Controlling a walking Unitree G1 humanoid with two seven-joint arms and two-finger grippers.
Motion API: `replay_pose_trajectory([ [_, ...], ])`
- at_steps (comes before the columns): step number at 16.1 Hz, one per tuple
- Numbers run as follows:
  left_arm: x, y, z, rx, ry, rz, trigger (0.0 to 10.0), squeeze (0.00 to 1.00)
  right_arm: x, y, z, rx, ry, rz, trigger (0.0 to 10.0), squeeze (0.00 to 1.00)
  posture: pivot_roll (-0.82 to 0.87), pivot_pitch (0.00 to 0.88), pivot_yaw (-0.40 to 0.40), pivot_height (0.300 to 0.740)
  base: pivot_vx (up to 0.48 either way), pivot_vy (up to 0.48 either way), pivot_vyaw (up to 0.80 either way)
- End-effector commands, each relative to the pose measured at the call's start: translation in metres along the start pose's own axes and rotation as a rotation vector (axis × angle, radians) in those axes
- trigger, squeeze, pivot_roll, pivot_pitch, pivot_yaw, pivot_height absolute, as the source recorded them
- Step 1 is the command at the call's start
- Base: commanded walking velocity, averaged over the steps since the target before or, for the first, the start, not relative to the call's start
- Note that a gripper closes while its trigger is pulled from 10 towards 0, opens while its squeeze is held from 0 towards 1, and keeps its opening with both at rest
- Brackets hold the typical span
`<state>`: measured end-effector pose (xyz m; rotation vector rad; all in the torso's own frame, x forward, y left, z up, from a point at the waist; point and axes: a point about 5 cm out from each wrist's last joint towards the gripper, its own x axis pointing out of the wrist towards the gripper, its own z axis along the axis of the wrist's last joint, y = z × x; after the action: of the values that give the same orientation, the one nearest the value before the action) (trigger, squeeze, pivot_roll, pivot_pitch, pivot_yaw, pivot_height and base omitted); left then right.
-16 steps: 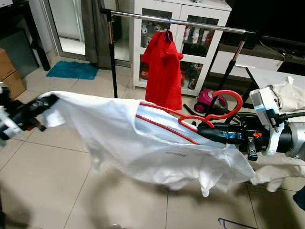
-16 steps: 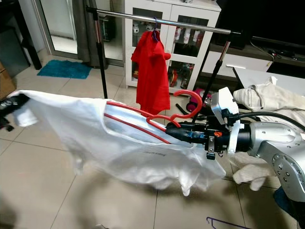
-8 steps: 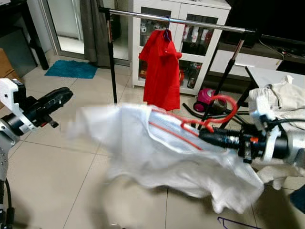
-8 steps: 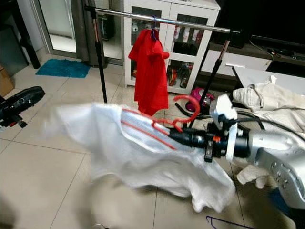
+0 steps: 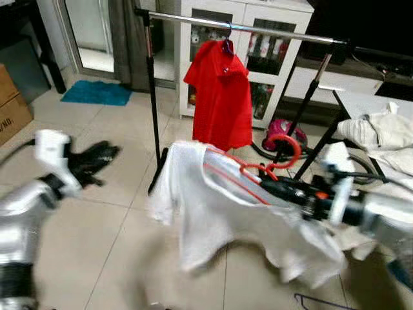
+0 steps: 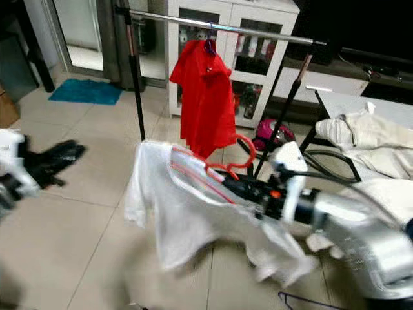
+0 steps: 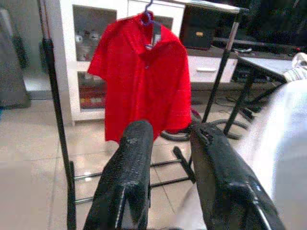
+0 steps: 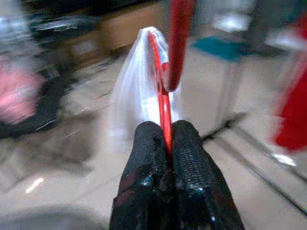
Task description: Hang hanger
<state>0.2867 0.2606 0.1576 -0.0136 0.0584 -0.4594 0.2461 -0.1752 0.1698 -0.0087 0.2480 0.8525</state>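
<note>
Pinching the red hanger with its white shirt, the right pincer faces ten o'clock; left pincer spread, empty.

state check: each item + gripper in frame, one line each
red hanger: clamped in the right gripper, not on the rail
white shirt: on the red hanger, drooping
red polo shirt: hanging on the rail
garment rail: upright
right gripper: shut on the hanger
left gripper: open, holding nothing
</note>
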Motion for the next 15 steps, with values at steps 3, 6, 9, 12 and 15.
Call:
replay_pose_trajectory([
  [3, 0.023, -0.057, -0.003, 0.041, -0.032, 0.059, 10.0, 0.00, 0.020, -0.017, -0.047, 0.241, 0.003, -0.516, 10.0, 0.00, -0.03, 0.000, -0.046, 0.740, 0.000, 0.000, 0.00],
  [6, 0.024, -0.064, -0.019, 0.065, 0.038, 0.144, 10.0, 0.00, 0.020, -0.020, -0.060, 0.299, -0.001, -0.665, 10.0, 0.00, -0.03, 0.000, -0.041, 0.740, 0.000, 0.000, 0.00],
  [9, 0.025, -0.076, -0.026, 0.089, 0.074, 0.154, 10.0, 0.00, 0.022, -0.017, -0.065, 0.262, 0.007, -0.728, 10.0, 0.00, -0.03, 0.000, -0.037, 0.740, 0.089, 0.000, 0.00],
  [12, 0.027, -0.079, -0.025, 0.079, 0.081, 0.186, 10.0, 0.00, 0.027, -0.019, -0.062, 0.252, -0.015, -0.781, 10.0, 0.00, -0.02, 0.000, -0.041, 0.740, 0.311, 0.000, 0.00],
  [15, 0.028, -0.081, -0.024, 0.077, 0.081, 0.193, 10.0, 0.00, 0.029, -0.023, -0.058, 0.239, -0.042, -0.814, 10.0, 0.00, -0.02, 0.000, -0.043, 0.740, 0.351, 0.000, 0.00],
])
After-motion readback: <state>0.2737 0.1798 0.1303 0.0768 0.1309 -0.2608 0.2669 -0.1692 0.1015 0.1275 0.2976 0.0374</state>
